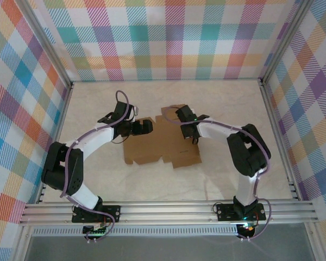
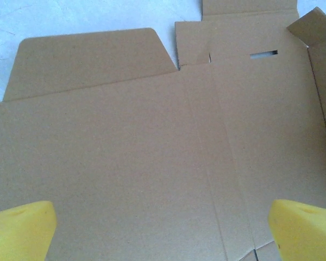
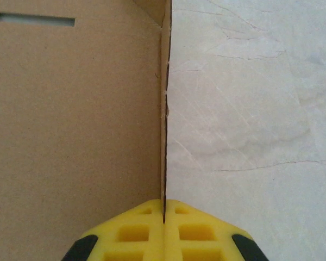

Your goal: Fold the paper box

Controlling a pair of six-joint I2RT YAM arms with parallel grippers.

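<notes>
The paper box (image 1: 157, 149) is a flat brown die-cut sheet lying mid-table between the two arms. My left gripper (image 1: 146, 128) hovers over the sheet's left part. In the left wrist view it is open (image 2: 163, 234), its yellow fingertips (image 2: 22, 231) wide apart above the bare cardboard (image 2: 152, 152), holding nothing. My right gripper (image 1: 183, 117) is at the middle of the sheet's right edge. In the right wrist view it is shut (image 3: 164, 209) on the edge of a side flap (image 3: 164, 109) that stands upright, seen edge-on beside the panel (image 3: 70, 119).
The pale marbled tabletop (image 3: 250, 109) lies right of the raised flap. A narrow slot (image 2: 263, 54) is cut in the far panel. Checkered walls (image 1: 22, 109) enclose the table on three sides, and an aluminium rail (image 1: 168, 209) runs along the near edge.
</notes>
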